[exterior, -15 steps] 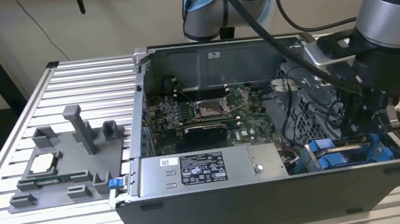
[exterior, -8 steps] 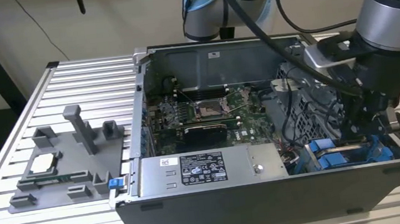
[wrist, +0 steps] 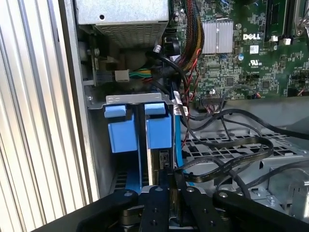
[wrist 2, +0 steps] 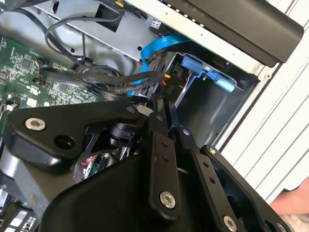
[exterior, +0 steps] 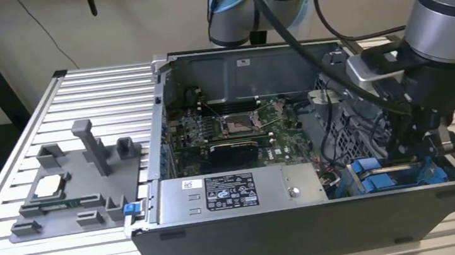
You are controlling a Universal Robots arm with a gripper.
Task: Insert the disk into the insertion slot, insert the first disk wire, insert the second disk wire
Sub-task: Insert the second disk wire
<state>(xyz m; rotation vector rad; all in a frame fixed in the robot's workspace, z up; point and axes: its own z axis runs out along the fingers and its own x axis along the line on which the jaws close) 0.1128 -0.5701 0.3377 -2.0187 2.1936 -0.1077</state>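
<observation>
Open case (exterior: 306,233) on slatted table (exterior: 80,92). Arm lowered into case's corner at exterior view's right, beside grey supply box (exterior: 234,193). Gripper (wrist: 170,175) fingers (wrist 2: 161,145) pressed together, tips in slot (wrist: 137,99) between blue rails. Disk (wrist: 158,162) edge-on in slot, blue carrier around it, just ahead of tips; grip on anything: cannot tell. Black cables (wrist: 231,162) draped over perforated cage beside slot. Grey fixture (exterior: 73,182) near table's left edge.

A grey fixture (exterior: 69,195) sits beside the open computer case (exterior: 305,221).
</observation>
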